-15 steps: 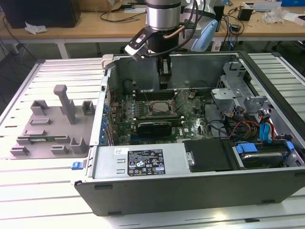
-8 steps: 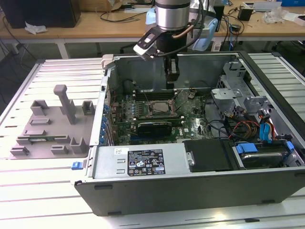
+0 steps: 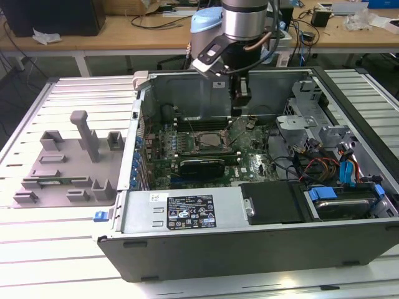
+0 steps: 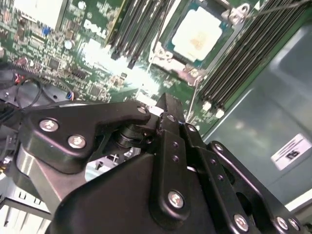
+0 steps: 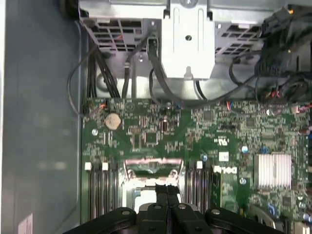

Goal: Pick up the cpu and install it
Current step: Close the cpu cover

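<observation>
At the table's left edge the fixture (image 3: 68,162) stands apart from the case (image 3: 187,215). We see the cpu (image 4: 197,34) lying in the socket (image 4: 183,68) mid-board. Our gripper (image 5: 167,187) hangs above, fingers pressed together, empty. We judge a careless descent could snag the lever (image 4: 191,97) and skew the cpu.

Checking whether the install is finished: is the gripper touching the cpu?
Apart. In the second wrist view the cpu lies in the socket, and bare green board shows between it and the gripper.
</observation>
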### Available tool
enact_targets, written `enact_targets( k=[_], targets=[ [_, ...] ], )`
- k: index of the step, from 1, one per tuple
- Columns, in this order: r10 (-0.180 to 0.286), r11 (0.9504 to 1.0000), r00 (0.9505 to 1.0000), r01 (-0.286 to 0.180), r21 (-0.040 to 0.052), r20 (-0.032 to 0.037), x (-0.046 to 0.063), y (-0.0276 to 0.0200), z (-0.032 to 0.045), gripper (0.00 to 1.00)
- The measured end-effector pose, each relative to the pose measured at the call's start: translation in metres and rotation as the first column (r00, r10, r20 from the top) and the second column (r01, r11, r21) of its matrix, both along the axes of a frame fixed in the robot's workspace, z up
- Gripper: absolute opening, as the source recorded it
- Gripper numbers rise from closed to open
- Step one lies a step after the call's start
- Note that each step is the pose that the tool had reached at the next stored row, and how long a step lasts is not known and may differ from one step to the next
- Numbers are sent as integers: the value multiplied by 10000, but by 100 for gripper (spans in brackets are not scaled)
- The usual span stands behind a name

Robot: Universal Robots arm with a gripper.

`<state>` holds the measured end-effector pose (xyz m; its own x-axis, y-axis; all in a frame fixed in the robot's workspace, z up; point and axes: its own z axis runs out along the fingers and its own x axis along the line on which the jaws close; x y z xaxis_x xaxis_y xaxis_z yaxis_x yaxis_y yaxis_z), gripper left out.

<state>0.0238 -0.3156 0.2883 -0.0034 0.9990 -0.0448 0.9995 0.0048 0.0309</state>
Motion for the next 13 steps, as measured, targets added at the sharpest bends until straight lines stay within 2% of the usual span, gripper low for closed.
enact_targets(
  k=[6, 10, 13],
  targets=[
    [1, 10000, 10000, -1, -1, -74, 175, 0, -66, 11],
    [-1, 10000, 10000, 1, 0, -84, 280, 0, -152, 11],
    [3, 10000, 10000, -3, 0, -91, 423, 0, -238, 11]
  ],
)
